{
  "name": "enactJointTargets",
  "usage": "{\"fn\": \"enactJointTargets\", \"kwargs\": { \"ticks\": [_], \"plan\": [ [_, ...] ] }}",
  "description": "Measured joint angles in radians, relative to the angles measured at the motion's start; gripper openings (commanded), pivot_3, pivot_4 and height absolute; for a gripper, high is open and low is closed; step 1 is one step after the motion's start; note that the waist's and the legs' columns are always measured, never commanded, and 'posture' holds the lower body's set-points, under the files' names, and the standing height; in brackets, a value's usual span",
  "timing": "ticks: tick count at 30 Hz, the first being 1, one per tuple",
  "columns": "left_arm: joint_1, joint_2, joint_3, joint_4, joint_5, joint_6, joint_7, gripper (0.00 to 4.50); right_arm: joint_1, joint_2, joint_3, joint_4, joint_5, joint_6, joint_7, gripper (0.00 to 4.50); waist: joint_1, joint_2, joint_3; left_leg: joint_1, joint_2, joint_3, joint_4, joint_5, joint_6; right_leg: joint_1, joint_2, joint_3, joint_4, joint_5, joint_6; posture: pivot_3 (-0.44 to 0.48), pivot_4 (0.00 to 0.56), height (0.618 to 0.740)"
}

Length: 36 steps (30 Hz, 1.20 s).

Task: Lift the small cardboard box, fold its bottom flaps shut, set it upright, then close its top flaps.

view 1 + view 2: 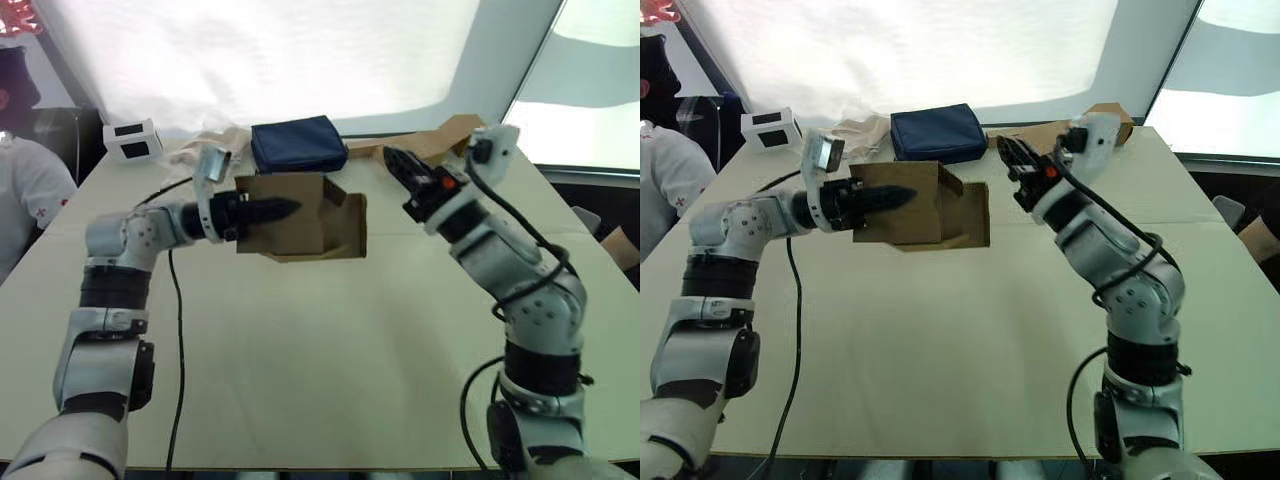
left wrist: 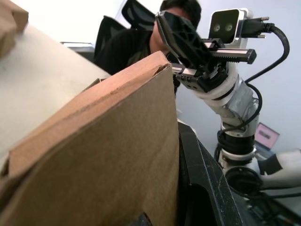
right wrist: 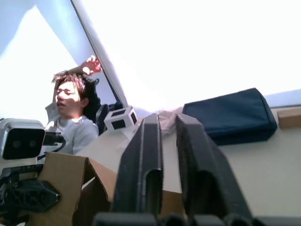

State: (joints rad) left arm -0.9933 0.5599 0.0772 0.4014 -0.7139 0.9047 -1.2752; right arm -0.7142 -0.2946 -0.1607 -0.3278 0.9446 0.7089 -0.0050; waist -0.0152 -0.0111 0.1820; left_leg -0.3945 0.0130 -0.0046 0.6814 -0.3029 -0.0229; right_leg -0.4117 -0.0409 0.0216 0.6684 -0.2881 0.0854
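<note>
Holding the small cardboard box (image 1: 300, 215) up off the table (image 1: 330, 370), my left gripper (image 1: 268, 210) has its black fingers clamped on the box's near wall, one finger lying flat across the outside face. The box hangs in the air over the far middle of the table, tipped on its side, with its open end turned toward my right arm; flaps (image 1: 350, 225) stand out loose around that opening, and I cannot tell whether they are the top or the bottom ones.

My right gripper (image 1: 400, 168) is raised just beside that open end, apart from the cardboard, its two fingers (image 3: 141, 165) close together with a narrow gap between them and nothing held.

Along the far edge of the table lies a dark blue pouch (image 1: 297, 144), with a crumpled pale cloth (image 1: 215, 140) next to it and a small white box with dark windows (image 1: 133, 139) at the far left corner. Larger brown cardboard pieces (image 1: 440, 135) lie near the far right corner. A person in a white top (image 1: 25, 190) sits beyond the table's left edge
</note>
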Motion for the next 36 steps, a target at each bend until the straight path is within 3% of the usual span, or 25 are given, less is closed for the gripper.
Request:
{"fn": "enactJointTargets", "kwargs": {
  "ticks": [7,36],
  "plan": [
    [-0.001,-0.002,-0.002,0.013,0.013,-0.027,-0.001,0.0,-0.005,0.017,0.063,0.033,-0.046,0.017,0.055,0.05,-0.001,0.0,0.0,-0.013,-0.001,0.0,0.003,0.001,-0.001,-0.013,-0.002,0.0,0.003,0.001,0.002,0.0,0.15,0.74],
    [-0.002,0.001,0.015,-0.032,0.002,0.011,-0.039,0.0,0.069,0.089,0.126,0.003,-0.116,0.038,0.209,0.05,-0.005,0.0,0.0,-0.013,-0.001,0.0,0.003,0.002,-0.002,-0.015,0.0,0.0,0.005,0.001,0.002,0.0,0.15,0.74]
  ]
}}
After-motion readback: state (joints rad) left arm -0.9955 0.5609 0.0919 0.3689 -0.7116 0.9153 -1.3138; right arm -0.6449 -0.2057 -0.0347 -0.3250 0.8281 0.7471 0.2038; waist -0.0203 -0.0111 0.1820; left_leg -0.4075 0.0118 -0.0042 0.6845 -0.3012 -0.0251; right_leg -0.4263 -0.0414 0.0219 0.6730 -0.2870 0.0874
